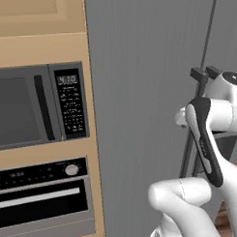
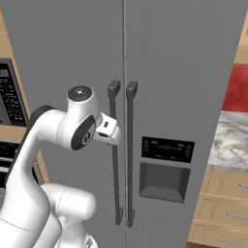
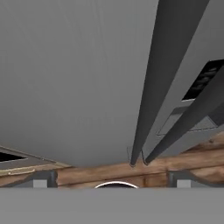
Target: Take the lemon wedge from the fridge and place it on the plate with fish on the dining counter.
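- The fridge (image 2: 184, 72) is shown with both doors closed; its two dark bar handles stand side by side at the centre seam, and the black dispenser panel (image 2: 167, 149) is set in the right-hand door.
- The gripper (image 3: 113, 181) is seen in the hand view with its two finger tips (image 3: 40, 180) set wide apart at the bottom edge, nothing being held between them.
- In the right base view, the hand (image 2: 107, 130) is placed just beside the left handle (image 2: 115, 155), on its 9 o'clock side, at roughly upper-handle height; whether contact has been made cannot be told.
- In the hand view, the two handles run as long dark bars from about 6 o'clock up toward 1 o'clock, the left one (image 3: 151, 83) lying nearer the midline between the tips. The long axis of the handle is vertical in the room, as the base views show.
- The lemon wedge is judged to lie behind the closed doors; which side holds it cannot be told.
- The coming move is judged to turn on the open jaws being brought across the vertical bar, so that it passes between the tips before the door is pulled.
- A microwave (image 1: 37, 106) and an oven (image 1: 43, 195) are set in the cabinet at 9 o'clock from the fridge in the left base view.
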